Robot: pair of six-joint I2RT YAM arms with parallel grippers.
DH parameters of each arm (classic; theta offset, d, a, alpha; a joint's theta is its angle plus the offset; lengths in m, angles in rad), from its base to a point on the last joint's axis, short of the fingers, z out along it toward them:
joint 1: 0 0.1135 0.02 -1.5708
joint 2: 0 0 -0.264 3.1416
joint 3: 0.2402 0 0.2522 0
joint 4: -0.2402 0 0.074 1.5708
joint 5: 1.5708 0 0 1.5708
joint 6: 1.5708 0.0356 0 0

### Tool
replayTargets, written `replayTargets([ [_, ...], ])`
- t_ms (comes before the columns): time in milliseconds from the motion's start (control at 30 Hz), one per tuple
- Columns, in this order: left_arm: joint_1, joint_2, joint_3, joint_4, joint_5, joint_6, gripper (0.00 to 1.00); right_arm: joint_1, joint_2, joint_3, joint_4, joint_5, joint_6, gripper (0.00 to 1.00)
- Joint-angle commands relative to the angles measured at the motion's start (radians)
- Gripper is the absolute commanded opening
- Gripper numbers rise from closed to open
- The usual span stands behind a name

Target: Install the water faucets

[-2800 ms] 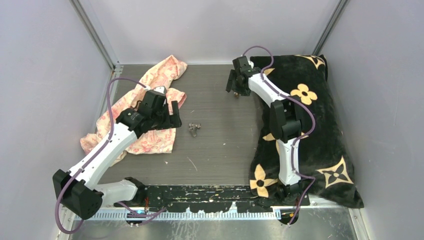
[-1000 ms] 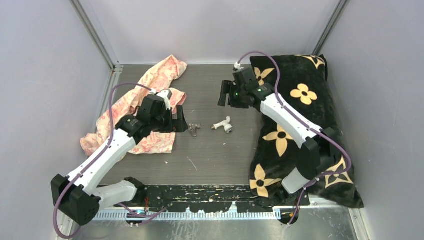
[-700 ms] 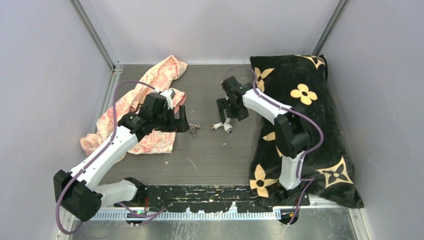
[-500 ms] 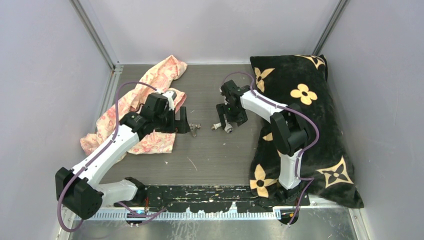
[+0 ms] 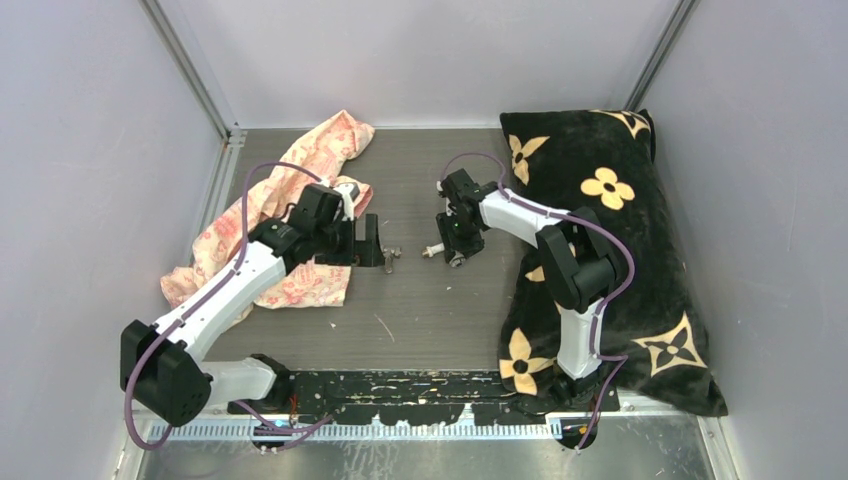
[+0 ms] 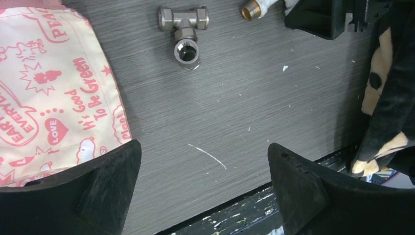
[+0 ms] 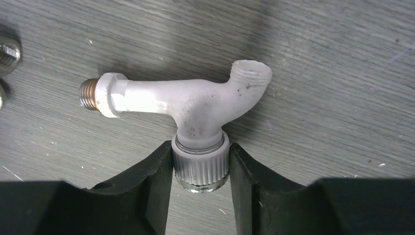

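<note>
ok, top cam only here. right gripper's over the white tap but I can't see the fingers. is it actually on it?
Observer: Right wrist view: the right gripper straddles the ribbed knob of the white tap, fingers touching both sides.
Operator: tap lifted?
Observer: Doesn't look so. It lies on the table, brass tip pointing toward the metal tee fitting.
Operator: left arm got the fitting?
Observer: No. Left wrist view: the left gripper is wide open and the fitting lies loose ahead of it.

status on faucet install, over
Right gripper shut on white tap, at knob. Left gripper open, short of metal tee fitting. Nothing between tap and fitting.
</note>
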Motion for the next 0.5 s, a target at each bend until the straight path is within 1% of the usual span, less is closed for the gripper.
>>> replayTargets([
  [0,0.002,0.002,0.043,0.055,0.068,0.026,1.0,0.011,-0.032,0.009,0.061,-0.016,-0.002,0.44],
  [33,0.002,-0.001,0.044,0.063,0.072,0.031,1.0,0.011,-0.024,0.014,0.048,-0.009,-0.004,0.44],
  [133,0.002,-0.022,0.042,0.082,0.074,0.048,1.0,0.011,-0.004,0.007,0.038,0.002,-0.006,0.52],
  [167,0.002,-0.027,0.042,0.086,0.072,0.052,1.0,0.011,0.002,0.001,0.041,0.004,-0.007,0.53],
  [300,0.002,-0.026,0.049,0.076,0.076,0.067,1.0,0.012,0.023,-0.004,0.042,0.011,-0.011,0.48],
  [400,0.003,-0.008,0.066,0.052,0.094,0.092,1.0,0.012,0.028,0.0,0.035,0.021,-0.014,0.48],
  [467,0.002,0.002,0.071,0.049,0.101,0.106,1.0,0.012,0.015,-0.003,0.034,0.019,-0.022,0.36],
])
